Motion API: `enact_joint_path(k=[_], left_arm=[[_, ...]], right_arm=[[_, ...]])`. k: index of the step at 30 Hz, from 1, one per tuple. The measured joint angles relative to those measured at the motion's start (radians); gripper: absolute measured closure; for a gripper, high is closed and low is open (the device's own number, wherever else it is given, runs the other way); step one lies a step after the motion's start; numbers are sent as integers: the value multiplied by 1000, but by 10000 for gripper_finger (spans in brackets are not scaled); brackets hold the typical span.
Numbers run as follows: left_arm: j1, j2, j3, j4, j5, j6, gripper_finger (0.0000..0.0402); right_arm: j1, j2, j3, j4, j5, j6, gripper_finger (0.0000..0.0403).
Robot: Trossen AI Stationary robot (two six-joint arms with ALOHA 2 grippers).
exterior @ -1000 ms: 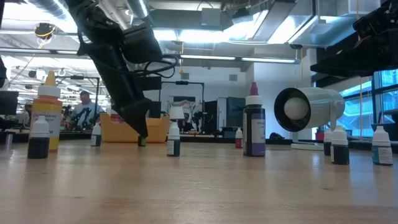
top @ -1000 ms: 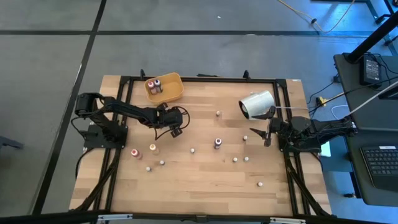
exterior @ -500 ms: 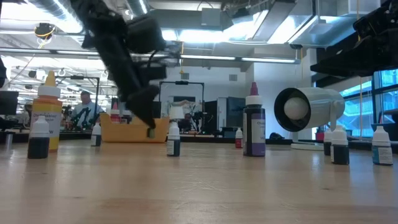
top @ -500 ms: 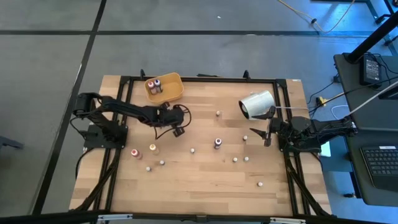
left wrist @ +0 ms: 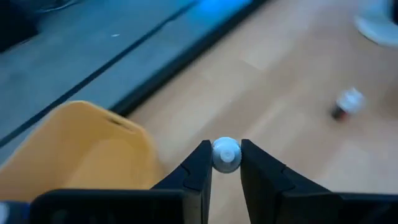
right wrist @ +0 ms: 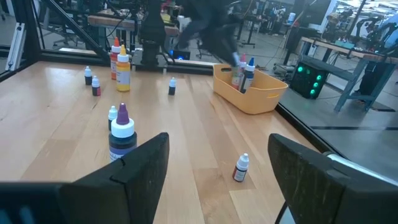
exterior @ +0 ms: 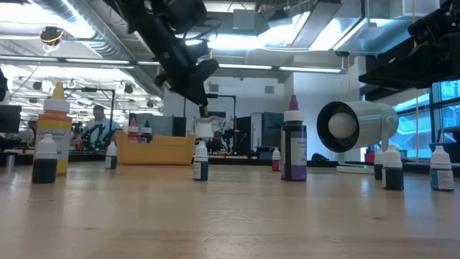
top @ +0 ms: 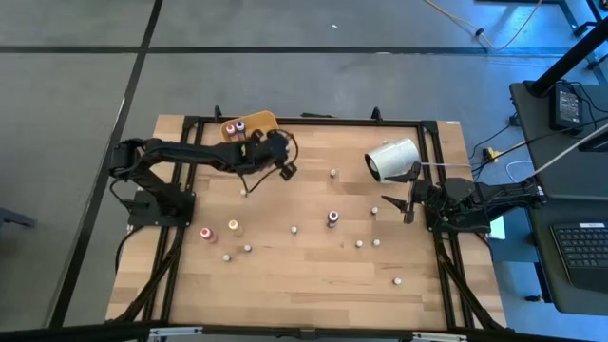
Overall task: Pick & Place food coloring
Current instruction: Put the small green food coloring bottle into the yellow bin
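Note:
My left gripper (top: 284, 171) is high over the table's far left part, beside the yellow tray (top: 256, 123), shut on one small food coloring bottle (left wrist: 226, 154) with a white cap. The tray (exterior: 154, 150) holds other bottles. Several more food coloring bottles stand upright on the wood, among them a large dark one (exterior: 292, 147) and an orange one (exterior: 54, 129). My right gripper (top: 408, 204) waits open at the table's right edge, with nothing between its fingers (right wrist: 140, 171). My left gripper pinches the small bottle just under its white cap (left wrist: 226, 163) between its two fingertips (left wrist: 200, 163), slanting down from the table's left. The fingers hide the body. The bottle (exterior: 203, 111) hangs at the fingertips, lifted well clear of the table.
A large white cylinder (top: 392, 160) lies on its side at the far right, near my right gripper. A black frame runs along the table's edges (top: 304, 120). Bare wood lies along the near edge (top: 304, 294). People and desks show in the room beyond.
My left gripper has risen from the tabletop with the small bottle and swung toward the far edge, up beside the yellow tray. The bottle, which stood on the wood a second ago, now hangs clear of it.

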State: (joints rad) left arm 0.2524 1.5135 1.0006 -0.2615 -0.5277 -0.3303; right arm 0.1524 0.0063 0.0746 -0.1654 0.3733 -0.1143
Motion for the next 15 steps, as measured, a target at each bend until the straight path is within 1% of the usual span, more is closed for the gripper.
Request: enact_joint_path(k=[3,8,15], left_arm=[[52,0,7,0,-34,-44,341],[134,0,6,-23,-37,-111,342],[206,0,-12,-61,-34,-189,342]], right_arm=[[0,0,0,0,0,0,128],[0,0,0,0,0,0,128],[0,0,0,0,0,-7,128]])
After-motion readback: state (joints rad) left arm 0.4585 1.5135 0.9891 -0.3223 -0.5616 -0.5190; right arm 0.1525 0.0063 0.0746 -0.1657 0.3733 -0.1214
